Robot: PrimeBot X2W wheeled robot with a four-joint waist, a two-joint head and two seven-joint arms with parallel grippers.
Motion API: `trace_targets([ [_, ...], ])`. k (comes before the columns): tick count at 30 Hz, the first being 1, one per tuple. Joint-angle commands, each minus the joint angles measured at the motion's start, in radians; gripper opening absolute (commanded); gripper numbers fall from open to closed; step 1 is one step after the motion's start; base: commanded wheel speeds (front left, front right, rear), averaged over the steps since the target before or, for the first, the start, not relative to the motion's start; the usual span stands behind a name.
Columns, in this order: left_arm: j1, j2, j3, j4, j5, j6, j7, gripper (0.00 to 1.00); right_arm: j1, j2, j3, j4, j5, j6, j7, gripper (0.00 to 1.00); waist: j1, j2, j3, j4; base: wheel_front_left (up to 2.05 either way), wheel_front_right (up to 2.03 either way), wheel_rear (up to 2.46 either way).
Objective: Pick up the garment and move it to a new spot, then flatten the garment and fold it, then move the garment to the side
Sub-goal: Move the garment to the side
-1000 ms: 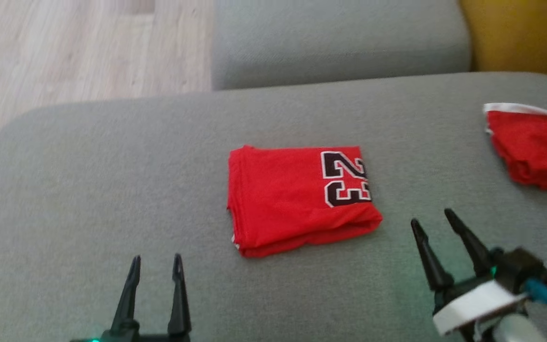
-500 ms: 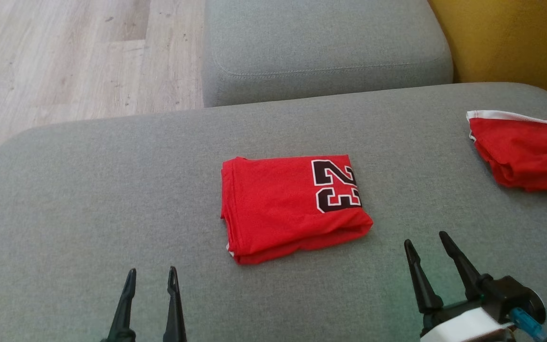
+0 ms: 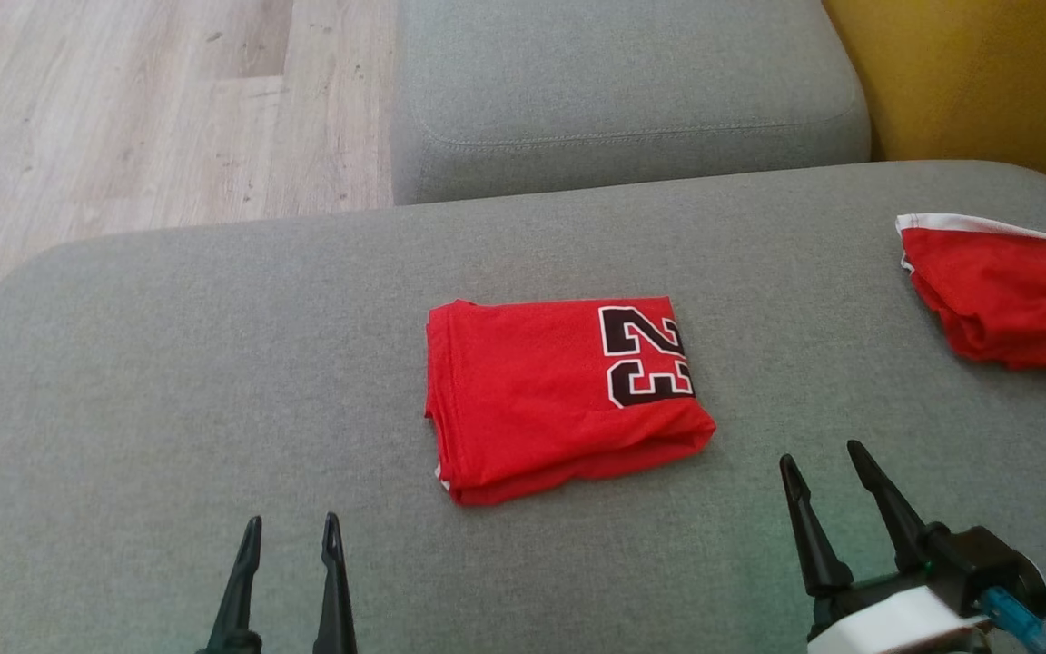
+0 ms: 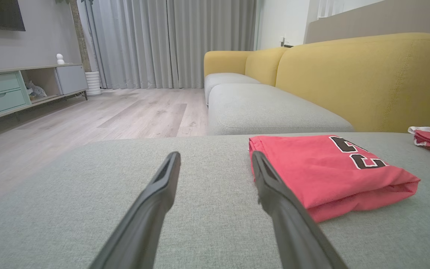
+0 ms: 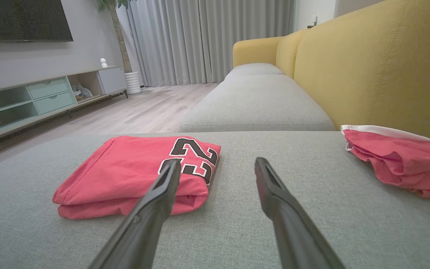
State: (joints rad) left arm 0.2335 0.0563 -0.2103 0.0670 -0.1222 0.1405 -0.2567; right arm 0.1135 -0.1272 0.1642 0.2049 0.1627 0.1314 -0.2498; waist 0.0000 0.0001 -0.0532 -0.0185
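Garment (image 3: 564,400) first: you have the red jersey folded into a compact rectangle in the middle of the grey seat cushion (image 3: 169,381). Its number patch (image 3: 646,356) faces up at the right end and the thick folded edge is turned toward the robot. It sits where both arms can reach it, and the stacked layers look square enough that the folding seems finished. By my reading, only the move to the side is left. Your left gripper (image 3: 292,520) rests low at the near left with its fingers spread wide and nothing between them, well apart from the cloth. Your right gripper (image 3: 820,452) stands just off the garment's near right corner, also wide and empty. It looks the better placed to slide under that folded edge. A second red piece (image 3: 1000,300) lies rumpled near the cushion's right edge, below the yellow backrest (image 3: 968,82). Plan your drop clear of it, and grip through all the layers so the fold does not spill open.
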Motion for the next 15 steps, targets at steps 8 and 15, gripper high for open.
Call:
trace_targets([
  [8,-0.019,-0.006,0.033,-0.022,0.013,-0.003,-0.005,1.00,-0.030,-0.001,0.009,-0.017,-0.007,-0.001,-0.012,1.00,0.0000,-0.0001,0.000,0.001,0.00,0.00,0.00],
  [15,-0.031,-0.006,0.013,-0.040,0.036,0.001,-0.005,1.00,-0.094,-0.013,0.012,0.040,-0.012,-0.001,-0.012,1.00,0.0000,-0.0001,0.038,0.016,0.00,0.00,0.00],
])
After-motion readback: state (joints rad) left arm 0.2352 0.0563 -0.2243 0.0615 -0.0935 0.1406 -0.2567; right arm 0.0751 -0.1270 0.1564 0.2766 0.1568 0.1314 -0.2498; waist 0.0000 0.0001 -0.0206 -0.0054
